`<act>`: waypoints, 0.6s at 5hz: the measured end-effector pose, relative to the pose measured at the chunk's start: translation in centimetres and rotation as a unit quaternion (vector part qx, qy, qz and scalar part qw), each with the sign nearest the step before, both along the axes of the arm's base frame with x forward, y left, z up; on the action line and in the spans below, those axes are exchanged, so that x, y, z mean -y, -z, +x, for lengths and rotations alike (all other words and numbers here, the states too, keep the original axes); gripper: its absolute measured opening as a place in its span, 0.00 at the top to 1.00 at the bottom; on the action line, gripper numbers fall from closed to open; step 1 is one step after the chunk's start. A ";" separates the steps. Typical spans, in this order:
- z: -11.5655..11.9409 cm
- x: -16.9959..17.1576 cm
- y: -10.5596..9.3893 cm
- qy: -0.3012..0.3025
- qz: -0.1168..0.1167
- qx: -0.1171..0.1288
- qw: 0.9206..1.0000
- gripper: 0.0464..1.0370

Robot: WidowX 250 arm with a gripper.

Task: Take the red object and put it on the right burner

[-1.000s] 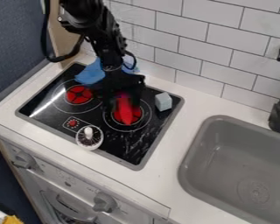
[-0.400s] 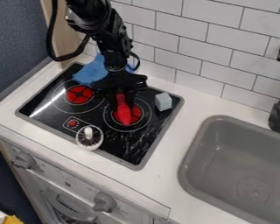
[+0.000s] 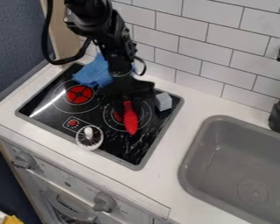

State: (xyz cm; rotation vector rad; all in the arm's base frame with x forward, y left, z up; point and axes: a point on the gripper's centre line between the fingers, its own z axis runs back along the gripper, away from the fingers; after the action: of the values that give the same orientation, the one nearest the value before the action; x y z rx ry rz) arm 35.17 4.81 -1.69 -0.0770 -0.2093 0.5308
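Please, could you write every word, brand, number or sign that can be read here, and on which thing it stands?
No word, brand or number can be read.
Stovetop: a framed panel with a red round sign; the marks around it are too small to read.
Oven front: faint marks, too small to read.

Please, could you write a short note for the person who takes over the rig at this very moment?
Gripper: the gripper is low over the right burner, at the upper end of the red object; whether it grips it, I cannot tell.
Job's things: the red object is over the right burner, with its lower end towards the stove's front edge. Whether its weight rests there is unclear.
Around: gray block to the right, blue cloth behind.
Done: the red object is at the right burner.
Left: probably check that it rests, let go if held, and lift away clear of the block.
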 end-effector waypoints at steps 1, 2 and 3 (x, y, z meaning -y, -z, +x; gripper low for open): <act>-0.7 1.0 -2.1 0.024 -0.012 0.029 0.999 0.67; -1.6 2.8 -3.5 0.056 -0.036 0.050 0.997 0.67; -1.6 5.7 -4.5 0.106 -0.041 0.067 0.991 0.67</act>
State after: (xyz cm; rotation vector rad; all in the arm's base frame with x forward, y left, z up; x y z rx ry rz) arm 33.54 -0.92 2.78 -0.2140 -0.3067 0.3227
